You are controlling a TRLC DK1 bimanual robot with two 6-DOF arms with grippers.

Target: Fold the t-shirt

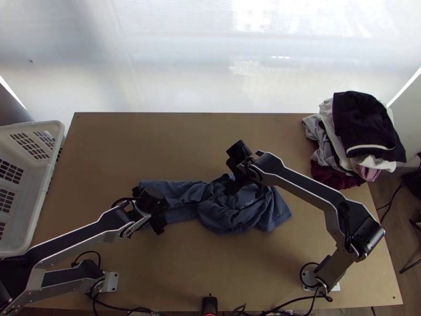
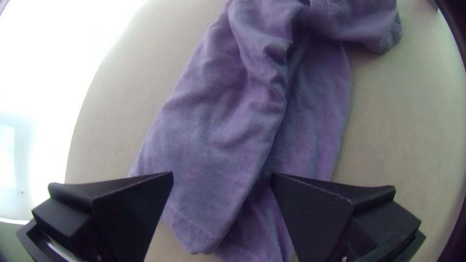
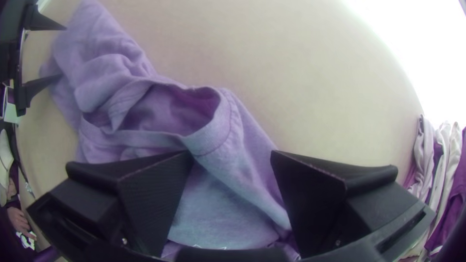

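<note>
From where I stand, the blue-violet t-shirt (image 1: 231, 213) lies bunched across the middle of the counter (image 1: 173, 142), its long axis running roughly along the near edge. The left gripper (image 2: 222, 173) is over the narrow end towards the counter's left edge; its jaws stand apart with the strip running lengthwise between them, so closing there would pinch across its width. The right gripper (image 3: 231, 153) is the nearer one to the broad, crumpled part, jaws also apart, the cloth passing below them beside the gaping neckband (image 3: 206, 138). I can't tell whether either pair touches the fabric.

It looks like soft, thin jersey, rumpled into rounded folds, with a stitched hem (image 2: 189, 223) at the narrow end and the neckband curling up into an oval. The jaws are matt black wedges, their inner faces finely ribbed. By the far right corner sits a soft, slumping pile of clothes (image 1: 368, 124); past the left edge, a rigid white basket (image 1: 36, 203) with gridded walls.

I'd guess the shirt needs spreading before any fold; a shallow grip might catch only one layer.
</note>
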